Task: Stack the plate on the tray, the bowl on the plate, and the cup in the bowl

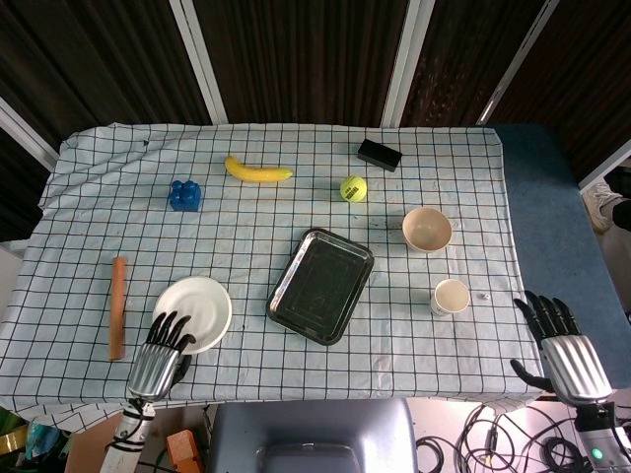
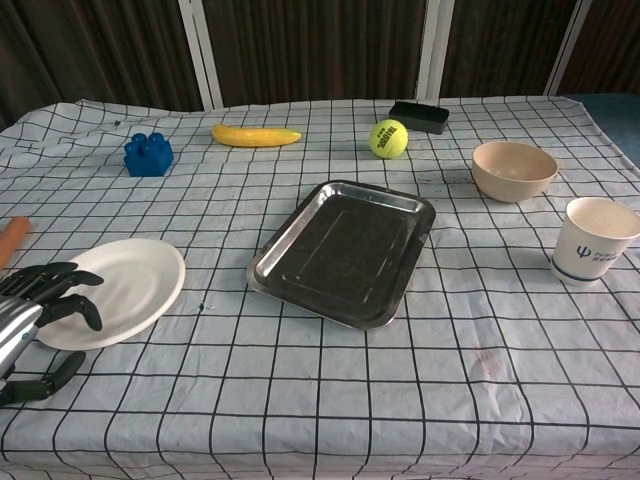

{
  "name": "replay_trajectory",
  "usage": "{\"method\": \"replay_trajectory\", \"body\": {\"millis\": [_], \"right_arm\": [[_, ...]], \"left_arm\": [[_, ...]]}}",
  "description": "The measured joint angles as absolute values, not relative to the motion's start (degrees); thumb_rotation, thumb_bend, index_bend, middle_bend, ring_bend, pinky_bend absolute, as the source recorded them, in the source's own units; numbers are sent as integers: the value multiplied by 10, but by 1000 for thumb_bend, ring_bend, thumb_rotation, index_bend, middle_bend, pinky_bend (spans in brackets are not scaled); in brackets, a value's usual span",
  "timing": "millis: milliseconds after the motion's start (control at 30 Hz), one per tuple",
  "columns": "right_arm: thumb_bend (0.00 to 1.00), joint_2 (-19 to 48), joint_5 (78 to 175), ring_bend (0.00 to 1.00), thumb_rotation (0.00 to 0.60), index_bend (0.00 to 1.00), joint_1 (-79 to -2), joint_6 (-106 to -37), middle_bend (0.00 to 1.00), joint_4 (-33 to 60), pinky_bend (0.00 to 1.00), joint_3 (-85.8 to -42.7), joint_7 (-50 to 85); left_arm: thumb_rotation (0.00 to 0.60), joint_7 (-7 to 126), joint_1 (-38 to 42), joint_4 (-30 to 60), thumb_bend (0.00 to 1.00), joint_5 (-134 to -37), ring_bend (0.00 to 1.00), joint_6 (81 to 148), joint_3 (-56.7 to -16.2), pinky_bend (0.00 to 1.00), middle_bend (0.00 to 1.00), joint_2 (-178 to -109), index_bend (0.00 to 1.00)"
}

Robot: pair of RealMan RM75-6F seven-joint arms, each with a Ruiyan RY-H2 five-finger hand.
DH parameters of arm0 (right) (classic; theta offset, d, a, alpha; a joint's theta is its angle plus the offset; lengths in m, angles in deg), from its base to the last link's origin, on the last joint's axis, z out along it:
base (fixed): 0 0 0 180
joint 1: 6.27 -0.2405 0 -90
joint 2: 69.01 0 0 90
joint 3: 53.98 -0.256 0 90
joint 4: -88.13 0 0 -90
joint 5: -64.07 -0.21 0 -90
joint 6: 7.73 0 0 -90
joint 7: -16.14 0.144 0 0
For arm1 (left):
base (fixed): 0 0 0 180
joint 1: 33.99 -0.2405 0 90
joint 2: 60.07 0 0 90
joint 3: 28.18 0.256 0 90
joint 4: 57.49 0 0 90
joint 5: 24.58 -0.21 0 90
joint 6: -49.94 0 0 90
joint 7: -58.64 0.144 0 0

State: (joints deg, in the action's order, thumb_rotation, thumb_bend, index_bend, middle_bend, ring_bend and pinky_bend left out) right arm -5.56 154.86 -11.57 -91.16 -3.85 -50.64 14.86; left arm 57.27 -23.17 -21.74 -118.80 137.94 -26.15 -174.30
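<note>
The white plate [image 1: 199,304] [image 2: 128,280] lies near the table's front left. My left hand [image 1: 158,357] [image 2: 28,312] is at its near-left rim, fingers curved over the edge and touching it, thumb apart below on the cloth. The empty steel tray [image 1: 320,286] [image 2: 345,250] sits mid-table, to the right of the plate. The beige bowl [image 1: 427,229] [image 2: 515,170] and the white paper cup [image 1: 452,297] [image 2: 595,238] stand upright on the right. My right hand [image 1: 564,347] hangs open past the table's right front corner, holding nothing; only the head view shows it.
At the back lie a banana [image 1: 258,171], a blue block [image 1: 184,194], a tennis ball [image 1: 353,187] and a black box [image 1: 379,154]. A wooden rod [image 1: 116,306] lies left of the plate. A checked cloth covers the table.
</note>
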Motion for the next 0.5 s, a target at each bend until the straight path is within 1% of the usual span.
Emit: {"method": "replay_trajectory", "body": {"millis": [167,300,500], "right_arm": [[170,-57,1551,0,600,0,-115,-908,0,-39,0,-507,149],[169,-58,1552,0,600,0,-115,-906,0,-40,0,-508,151],[169,-58,1554,0,600,0,-114,-903,0,-40,0,-509,149]], "left_arm": [[600,574,-227,-220,314,-1184,104,1378,-266,127,208,-1748,506],[600,574,-224,-228,338,-1180,108,1376,-268,127,215,-1753,539],[600,573,-223,-237,419,-1178,109,1379,-268,125,229,-1758,580]]}}
